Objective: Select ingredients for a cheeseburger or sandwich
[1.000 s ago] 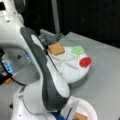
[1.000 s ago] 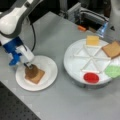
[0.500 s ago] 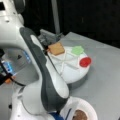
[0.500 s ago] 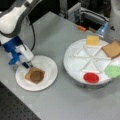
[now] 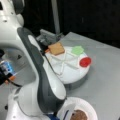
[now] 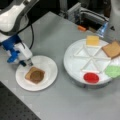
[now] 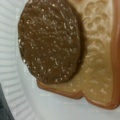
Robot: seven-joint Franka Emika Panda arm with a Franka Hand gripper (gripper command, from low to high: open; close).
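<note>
We see a white divided tray [image 6: 75,62] holding cheese [image 6: 92,40], bread [image 6: 111,49], lettuce [image 6: 113,71] and a red disc [image 6: 91,77]. On the paper plate [image 6: 48,67], a patty [image 6: 37,75] tops a bread slice [image 7: 100,75]. The gripper [image 6: 26,63] hovers just beside it, seemingly empty; it is wide open.

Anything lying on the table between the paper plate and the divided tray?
No. In a front view, only bare grey table separates the paper plate from the divided tray.
</note>
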